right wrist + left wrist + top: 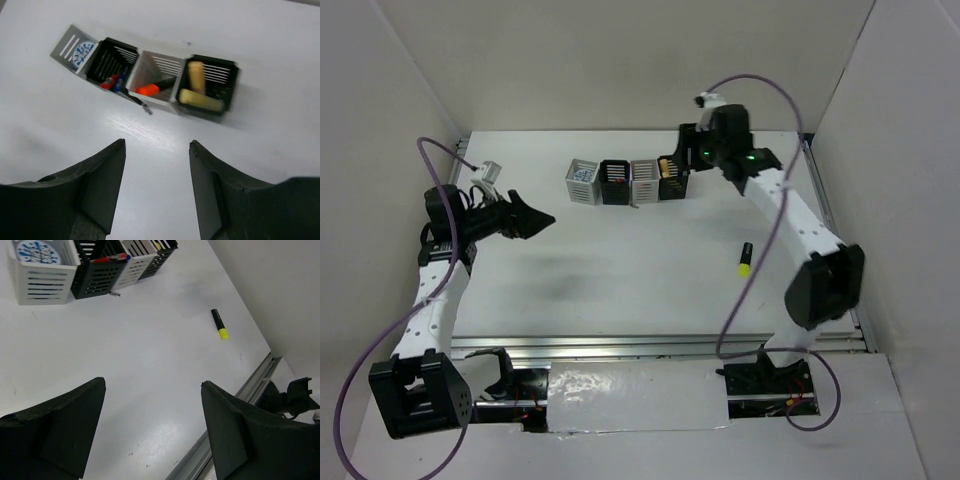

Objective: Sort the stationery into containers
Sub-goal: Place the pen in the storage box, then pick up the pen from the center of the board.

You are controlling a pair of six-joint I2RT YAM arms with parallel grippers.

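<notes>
Left hand (541, 221) hangs over the left side of the table (620, 300) in the top view, fingers spread and empty, pointing toward the middle. The right hand (688, 152) sits at the far right end of the row of cups (625, 182); its fingers are too dark to read from here. A yellow-black highlighter (745, 259) lies on the table beside the right arm, well apart from the cups.

From the left wrist, the left hand (153, 384) shows both fingers (75, 435) wide apart with only bare table between them. The row of cups (42, 277) stands at the top left. A round blue-grey disc (36, 251) lies in the light grey end cup, and a thin red pen (106, 259) in the black cup next to it. The yellow-black highlighter (219, 324) lies off to the right.

From the right wrist, the right hand (156, 145) is also spread, gripping nothing, just short of the row of cups (165, 65). The round blue-grey disc (82, 51) fills the left grey cup. The thin red pen (109, 81) and a thin blue pen (119, 84) share the black one, an orange-black highlighter (150, 89) leans in the next grey cup, and a peach marker (196, 75) stands in the black end cup above a second pale marker (201, 100). A small dark piece (143, 103) lies on the table, touching the row's front.
</notes>
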